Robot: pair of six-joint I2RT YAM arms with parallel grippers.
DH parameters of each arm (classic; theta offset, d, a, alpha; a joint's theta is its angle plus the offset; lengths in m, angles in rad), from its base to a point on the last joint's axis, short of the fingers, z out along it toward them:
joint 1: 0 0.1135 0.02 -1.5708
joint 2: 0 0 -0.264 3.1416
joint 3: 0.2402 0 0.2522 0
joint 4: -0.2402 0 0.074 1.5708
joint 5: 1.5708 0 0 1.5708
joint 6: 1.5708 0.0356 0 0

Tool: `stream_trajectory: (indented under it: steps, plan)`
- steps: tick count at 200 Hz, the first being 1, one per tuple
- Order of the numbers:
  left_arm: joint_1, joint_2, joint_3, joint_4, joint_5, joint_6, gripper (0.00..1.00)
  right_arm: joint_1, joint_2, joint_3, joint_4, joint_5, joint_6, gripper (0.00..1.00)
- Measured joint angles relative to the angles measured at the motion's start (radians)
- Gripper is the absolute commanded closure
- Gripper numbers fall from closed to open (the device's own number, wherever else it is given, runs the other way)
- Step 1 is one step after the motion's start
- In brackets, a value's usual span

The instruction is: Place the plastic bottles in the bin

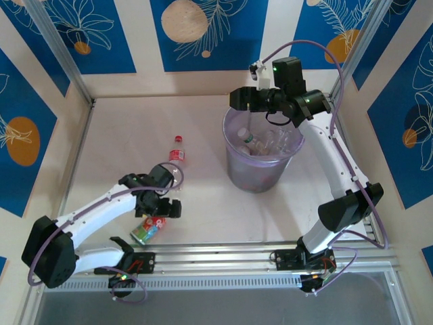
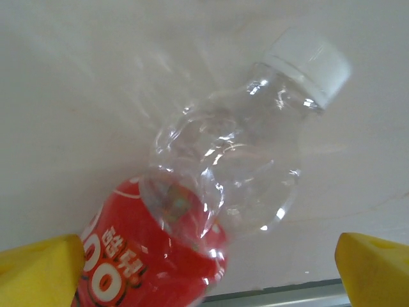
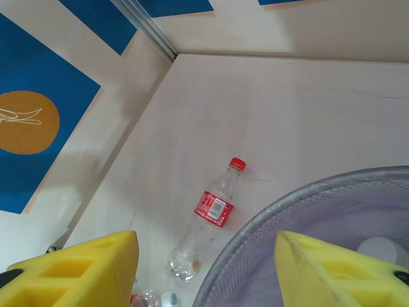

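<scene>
In the left wrist view a clear plastic bottle (image 2: 217, 179) with a red label and a white cap lies on the table between the yellow fingertips (image 2: 38, 272) of my left gripper (image 2: 208, 272), which is open around it without touching. From above, my left gripper (image 1: 164, 205) hovers beside a bottle (image 1: 147, 230) with a red-and-green label. A red-capped bottle (image 1: 177, 150) (image 3: 214, 211) lies left of the bin (image 1: 237, 169) (image 3: 300, 201). My right gripper (image 1: 247, 101) (image 3: 208, 272) is open and empty above the bin's far left rim. Several bottles (image 1: 260, 142) lie inside the bin.
A metal rail (image 1: 223, 257) runs along the table's near edge behind the arm bases. Patterned blue-and-white walls (image 1: 101, 40) and a metal frame post (image 1: 57, 51) close in the table at the back and sides. A white-capped bottle (image 3: 160, 299) peeks in at the bottom of the right wrist view.
</scene>
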Motion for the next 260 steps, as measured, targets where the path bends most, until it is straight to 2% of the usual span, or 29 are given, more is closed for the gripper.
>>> stream_trajectory:
  steps: [39, 109, 163, 215, 260]
  plan:
    - [0.0, 0.052, -0.02, 0.0, -0.008, -0.015, 0.0, -0.002, 0.0, 0.0, 0.0, 0.0, 0.0, 0.42]
    - [0.0, 0.118, -0.049, 0.04, -0.011, -0.034, 0.34, -0.023, -0.016, -0.032, 0.013, 0.0, 0.0, 0.41]
    - [0.0, 0.103, 0.036, 0.055, -0.019, -0.013, 0.41, -0.023, -0.037, -0.046, 0.011, -0.009, 0.0, 0.4]
    - [0.0, -0.061, 0.185, 0.127, -0.04, 0.101, 0.53, 0.005, -0.052, -0.051, -0.002, -0.069, 0.007, 0.28]
    - [0.0, -0.097, 0.227, 0.389, -0.012, 0.22, 0.56, 0.117, 0.0, -0.009, -0.039, -0.131, 0.008, 0.17]
